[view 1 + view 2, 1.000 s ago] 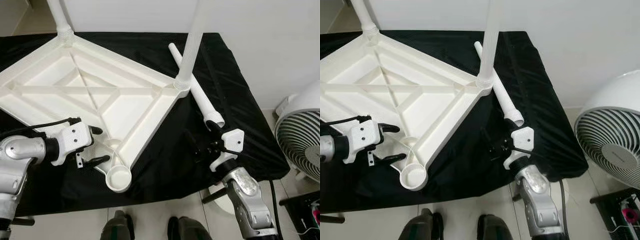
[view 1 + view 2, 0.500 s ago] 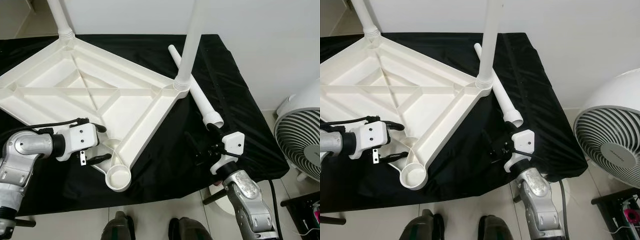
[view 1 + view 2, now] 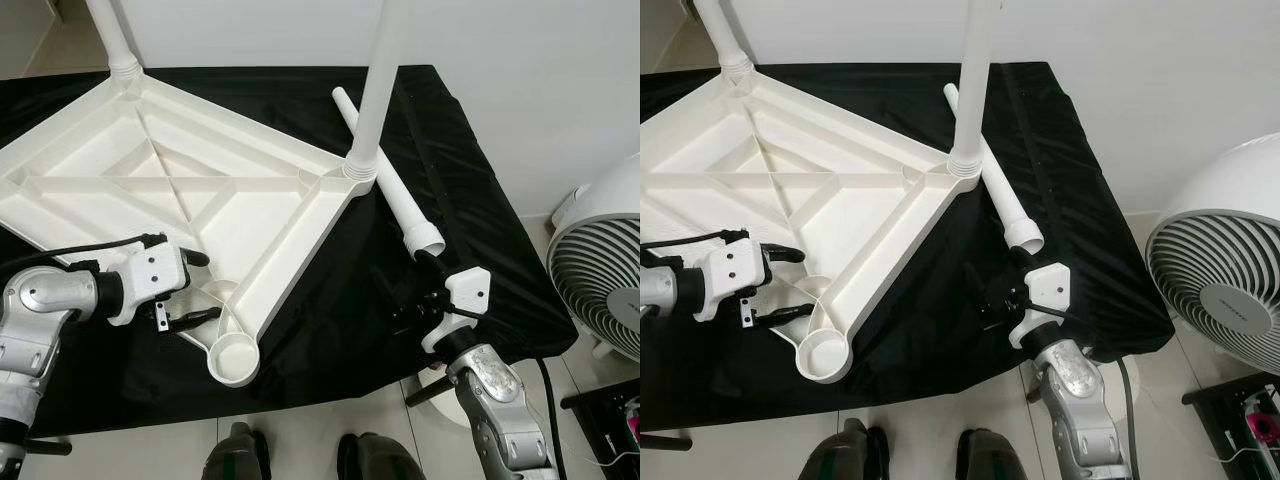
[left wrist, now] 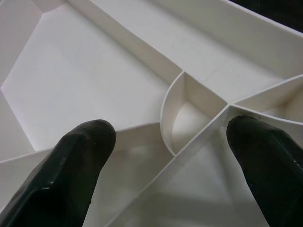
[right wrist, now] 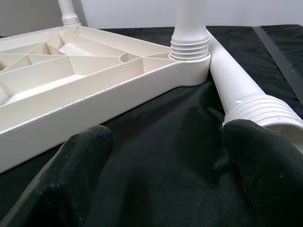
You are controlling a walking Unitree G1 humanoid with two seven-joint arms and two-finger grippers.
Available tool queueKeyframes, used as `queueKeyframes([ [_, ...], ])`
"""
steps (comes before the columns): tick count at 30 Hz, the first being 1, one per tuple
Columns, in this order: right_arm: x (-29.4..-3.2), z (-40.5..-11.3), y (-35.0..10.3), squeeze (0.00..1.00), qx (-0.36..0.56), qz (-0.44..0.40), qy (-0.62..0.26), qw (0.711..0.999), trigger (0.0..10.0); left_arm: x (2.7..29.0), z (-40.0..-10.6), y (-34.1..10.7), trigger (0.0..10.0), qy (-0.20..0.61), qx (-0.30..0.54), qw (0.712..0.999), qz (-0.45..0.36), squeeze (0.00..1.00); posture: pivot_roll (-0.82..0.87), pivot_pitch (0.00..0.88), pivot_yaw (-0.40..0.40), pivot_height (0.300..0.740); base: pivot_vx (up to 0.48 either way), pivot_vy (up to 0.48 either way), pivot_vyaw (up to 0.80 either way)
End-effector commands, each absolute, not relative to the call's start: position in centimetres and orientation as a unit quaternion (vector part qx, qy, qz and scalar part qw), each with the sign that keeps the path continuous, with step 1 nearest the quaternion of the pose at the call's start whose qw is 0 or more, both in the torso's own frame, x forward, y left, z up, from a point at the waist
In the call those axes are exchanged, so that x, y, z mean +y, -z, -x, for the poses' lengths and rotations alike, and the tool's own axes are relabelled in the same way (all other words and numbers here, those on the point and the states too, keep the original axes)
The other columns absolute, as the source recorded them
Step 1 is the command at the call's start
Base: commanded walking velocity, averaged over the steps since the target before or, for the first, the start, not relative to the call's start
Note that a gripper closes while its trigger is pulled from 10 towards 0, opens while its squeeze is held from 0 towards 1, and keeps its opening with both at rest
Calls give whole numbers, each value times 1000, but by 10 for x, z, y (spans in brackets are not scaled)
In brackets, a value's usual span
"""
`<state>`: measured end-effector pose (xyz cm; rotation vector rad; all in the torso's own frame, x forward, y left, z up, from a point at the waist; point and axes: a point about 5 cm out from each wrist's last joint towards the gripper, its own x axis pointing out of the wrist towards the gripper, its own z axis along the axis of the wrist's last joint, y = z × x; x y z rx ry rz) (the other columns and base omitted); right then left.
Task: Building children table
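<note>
Two legs [image 3: 372,90] stand screwed into the upturned tabletop [image 3: 170,190], which lies underside-up on the black-draped bench [image 3: 470,210] so its corner sockets face the ceiling and legs can drop straight in. A third, loose leg [image 3: 395,190] lies on the cloth just beside the tabletop's right corner, its threaded open end pointing toward the robot, handy for a pickup. The right pincer [image 3: 410,300] hovers low right in front of that end, fingers [image 5: 265,161] spread wide, one touching or nearly touching the threaded collar — looks like it's lining up to take the leg. Over on the other side, the left pincer [image 3: 190,290] sits spread too, straddling a rib of the tabletop's underside near the empty socket [image 3: 235,358] at the front corner, likely steadying the piece. That empty socket is the obvious home for the loose leg. A white fan [image 3: 1230,270] stands on the floor beyond the bench's right edge.
</note>
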<state>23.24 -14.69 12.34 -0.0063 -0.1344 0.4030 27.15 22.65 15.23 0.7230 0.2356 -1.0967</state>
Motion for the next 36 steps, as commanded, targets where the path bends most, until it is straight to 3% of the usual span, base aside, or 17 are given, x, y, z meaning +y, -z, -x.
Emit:
queueKeyframes([
  [1, -149, -230, -124, 0, -63, 5, -197, 978, 10000, 236, -266, -137, 10000, 508, 159, 784, -320, 0, -20, 147, 16, 740, 0, 0, 0],
  [4, -149, -228, -122, 0, -59, 3, -193, 979, 10000, 241, -267, -145, 10000, 488, 152, 801, -313, 0, -16, 154, 12, 740, 0, 0, 0],
  [15, -149, -230, -123, 0, -59, 4, -196, 979, 10000, 258, -273, -147, 10000, 455, 163, 820, -306, 0, -16, 161, 12, 740, 0, 0, 0],
  [16, -149, -231, -124, 0, -59, 4, -196, 979, 10000, 263, -274, -149, 9255, 445, 163, 826, -304, 0, -16, 161, 12, 740, 0, 0, 0],
  [17, -149, -230, -123, 0, -58, 4, -195, 979, 10000, 266, -274, -150, 10000, 437, 163, 831, -303, 0, -15, 163, 10, 740, 0, 0, 0],
  [30, -149, -231, -123, 0, -55, 5, -198, 979, 10000, 280, -272, -140, 10000, 427, 202, 830, -296, 0, -10, 161, 6, 740, 0, 0, 0],
  [32, -149, -231, -123, 0, -55, 5, -199, 978, 10000, 279, -271, -139, 9569, 440, 207, 822, -296, 0, -9, 161, 6, 740, 0, 0, 0],
  [33, -149, -231, -123, 0, -55, 5, -199, 978, 10000, 277, -271, -138, 7137, 447, 209, 817, -298, 0, -8, 162, 7, 740, 0, 0, 0],
  [36, -149, -231, -123, 0, -55, 5, -200, 978, 10000, 276, -270, -138, 7137, 453, 210, 813, -300, 0, -8, 162, 7, 740, 0, 0, 0],
])
